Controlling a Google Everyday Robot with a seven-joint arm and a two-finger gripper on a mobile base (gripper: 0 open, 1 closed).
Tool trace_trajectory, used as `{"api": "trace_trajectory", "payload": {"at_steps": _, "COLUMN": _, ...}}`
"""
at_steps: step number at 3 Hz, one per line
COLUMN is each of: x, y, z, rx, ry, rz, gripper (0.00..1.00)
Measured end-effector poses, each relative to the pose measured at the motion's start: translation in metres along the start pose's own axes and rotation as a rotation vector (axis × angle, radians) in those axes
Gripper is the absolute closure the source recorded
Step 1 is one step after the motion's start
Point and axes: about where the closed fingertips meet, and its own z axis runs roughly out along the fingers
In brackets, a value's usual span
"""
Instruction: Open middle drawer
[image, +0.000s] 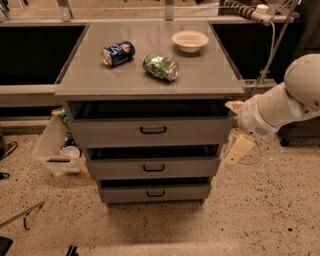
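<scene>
Grey metal makes up the cabinet (150, 82), which stands on a speckled floor (260, 220) with three drawers stacked in its front. The middle drawer (117, 169) sits between the top drawer (110, 132) and the bottom drawer (125, 194). Its small black handle (153, 168) is at the centre of its front, and a dark gap shows above that front.

The white arm (285, 102) reaches in from the right edge of the view, sloping down and leftward to a rounded wrist just beside the cabinet's right side. The gripper (231, 132) is at the end of it, level with the top drawer's front and a little above the middle drawer. It is off to the right of both and well apart from the middle drawer's handle. Its jaws stand wide: one cream finger (233, 106) shows near the cabinet's top corner, and the other angles down and to the left below the wrist, with nothing held between them.

On the cabinet top lie a blue can (118, 53) and a green can (160, 67), both on their sides, with a white bowl (190, 41) behind them. A clear plastic bin (52, 150) leans at the cabinet's left.
</scene>
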Motion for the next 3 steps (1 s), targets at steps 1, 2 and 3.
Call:
{"api": "trace_trajectory", "payload": {"at_steps": 1, "x": 0.000, "y": 0.000, "z": 0.000, "rx": 0.000, "ry": 0.000, "rz": 0.000, "gripper": 0.00}}
{"api": "trace_trajectory", "payload": {"at_steps": 2, "x": 0.006, "y": 0.008, "z": 0.008, "rx": -0.020, "ry": -0.012, "rz": 0.015, "gripper": 0.00}}
{"api": "trace_trajectory", "payload": {"at_steps": 3, "x": 0.023, "y": 0.030, "z": 0.048, "rx": -0.057, "ry": -0.069, "rz": 0.053, "gripper": 0.00}}
